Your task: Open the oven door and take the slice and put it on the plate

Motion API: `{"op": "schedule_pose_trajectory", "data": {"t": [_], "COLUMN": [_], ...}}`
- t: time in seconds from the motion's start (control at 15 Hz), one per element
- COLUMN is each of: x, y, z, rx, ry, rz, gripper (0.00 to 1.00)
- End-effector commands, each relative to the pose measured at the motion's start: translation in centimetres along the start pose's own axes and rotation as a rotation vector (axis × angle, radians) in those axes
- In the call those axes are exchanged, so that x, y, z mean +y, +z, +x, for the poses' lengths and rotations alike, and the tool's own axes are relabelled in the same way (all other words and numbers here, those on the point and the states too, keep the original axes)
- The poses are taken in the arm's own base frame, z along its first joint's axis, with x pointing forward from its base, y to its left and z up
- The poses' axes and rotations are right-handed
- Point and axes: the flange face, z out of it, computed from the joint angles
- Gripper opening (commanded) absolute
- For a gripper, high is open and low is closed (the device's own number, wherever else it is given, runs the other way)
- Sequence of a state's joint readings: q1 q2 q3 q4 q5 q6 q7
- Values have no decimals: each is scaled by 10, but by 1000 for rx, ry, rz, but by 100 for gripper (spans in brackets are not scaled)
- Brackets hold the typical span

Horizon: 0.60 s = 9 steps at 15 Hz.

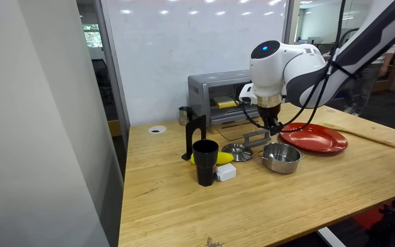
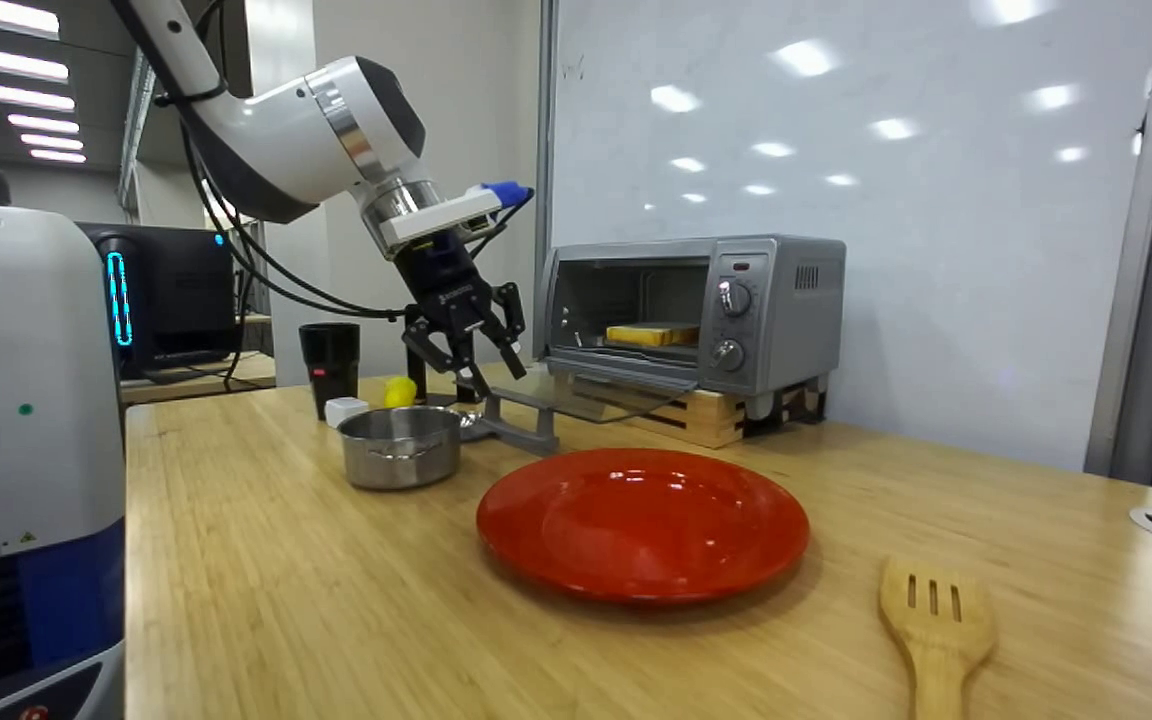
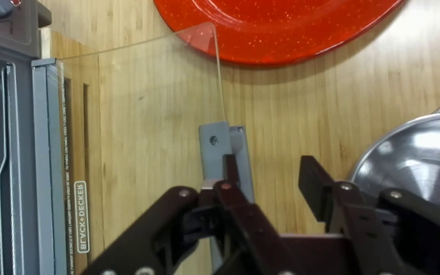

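While my hand [image 3: 269,179] was spread above the door handle [image 3: 213,158], I could not tell whether the two were in contact. The glass door [image 3: 147,103] was folded down from the oven [image 2: 801,330]. The yellow slice [image 2: 648,335] lay inside the oven. On the tabletop [image 2: 266,580], the metal pot [image 2: 401,460] and the red plate [image 2: 641,530] both stood near the door handle.

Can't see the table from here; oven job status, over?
Gripper open, near door handle, nothing gripped. Yellow slice inside toaster oven, not yet on red plate. Lowered glass door juts out front, might hinder reach.
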<state>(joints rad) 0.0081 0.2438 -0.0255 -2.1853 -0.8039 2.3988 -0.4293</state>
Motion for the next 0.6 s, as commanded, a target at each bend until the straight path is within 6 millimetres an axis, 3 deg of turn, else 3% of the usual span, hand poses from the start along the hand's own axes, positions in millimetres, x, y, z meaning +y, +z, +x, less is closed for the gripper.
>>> {"op": "schedule_pose_trajectory", "data": {"t": [0.0, 0.2, 0.33, 0.53], "x": [13, 33, 46, 65], "y": [-25, -59, -84, -111], "z": [-2, -12, -20, -28], "rx": [42, 90, 131, 180], "ry": [75, 149, 208, 327], "rz": [-31, -99, -181, -298], "gripper": [59, 78, 98, 100]}}
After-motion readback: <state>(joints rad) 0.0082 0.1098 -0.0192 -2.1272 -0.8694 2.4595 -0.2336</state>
